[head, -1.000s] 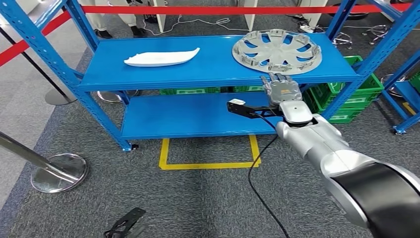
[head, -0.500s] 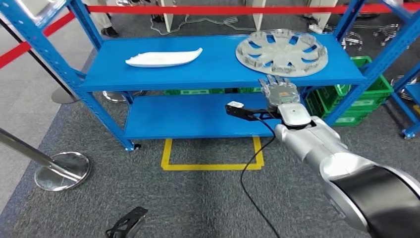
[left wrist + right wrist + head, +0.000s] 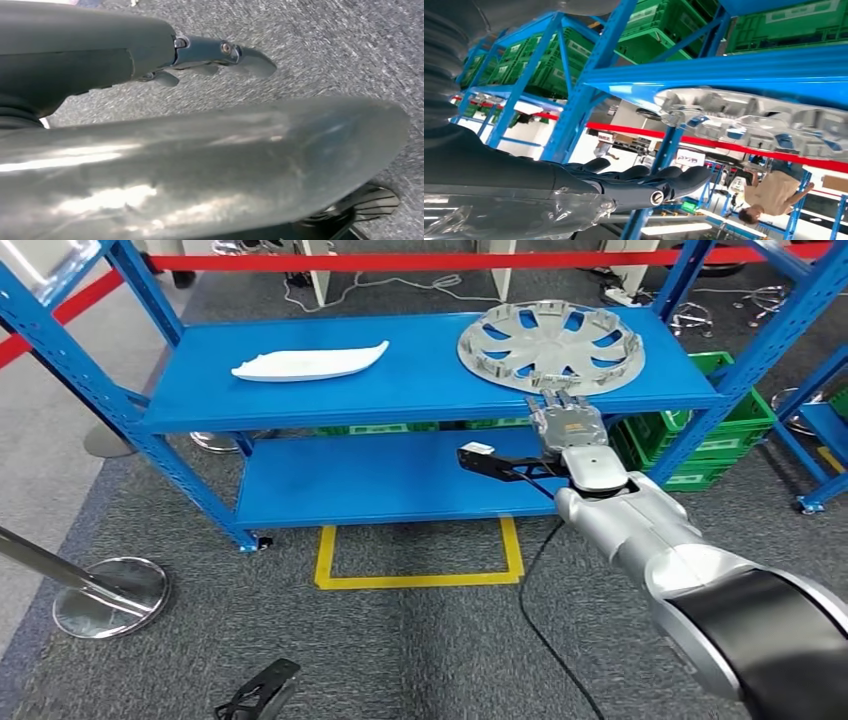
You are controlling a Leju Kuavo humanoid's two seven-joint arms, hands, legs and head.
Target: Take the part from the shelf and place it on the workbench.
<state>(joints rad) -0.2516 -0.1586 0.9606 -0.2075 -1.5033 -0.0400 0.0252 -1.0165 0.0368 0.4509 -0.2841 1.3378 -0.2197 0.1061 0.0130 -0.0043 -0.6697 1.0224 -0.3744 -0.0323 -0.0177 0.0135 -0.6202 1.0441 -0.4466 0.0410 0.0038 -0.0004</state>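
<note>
The wheel cover lies flat on the top shelf, close to its front edge. The right robot hand is just below and in front of that edge, near the cover's closest rim, fingers stretched out flat and holding nothing. The likely trouble: the fingers could strike the shelf's edge or push the cover backward instead of getting under its rim, since the cover sits flush and offers little lip. The left robot hand hangs over the carpet, fingers loosely extended, empty.
</note>
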